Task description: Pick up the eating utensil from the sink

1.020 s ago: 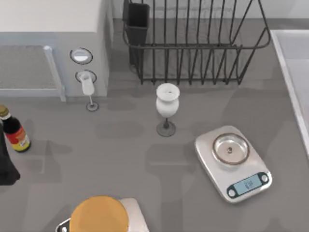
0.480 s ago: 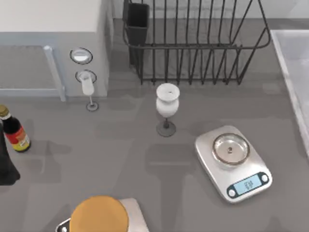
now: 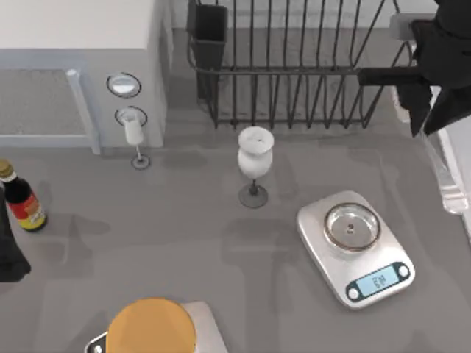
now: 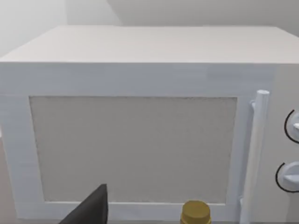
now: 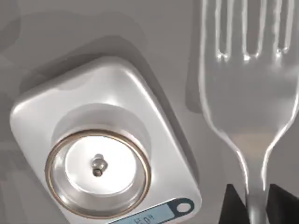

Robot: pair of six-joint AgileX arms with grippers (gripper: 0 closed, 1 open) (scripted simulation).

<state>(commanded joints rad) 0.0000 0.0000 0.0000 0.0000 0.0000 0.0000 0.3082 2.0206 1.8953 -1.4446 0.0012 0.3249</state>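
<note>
The fork [image 5: 247,88] is held pinched at its handle by the right pincer [image 5: 254,205], raised above the counter [image 3: 184,220] beside the sink [image 3: 450,110], so the lift step is judged done and only a steady hold is called for.

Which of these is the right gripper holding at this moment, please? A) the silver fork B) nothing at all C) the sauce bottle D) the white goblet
A: in the right wrist view the fork has its handle clamped between the right gripper fingers, raised to the right of the kitchen scale.
</note>
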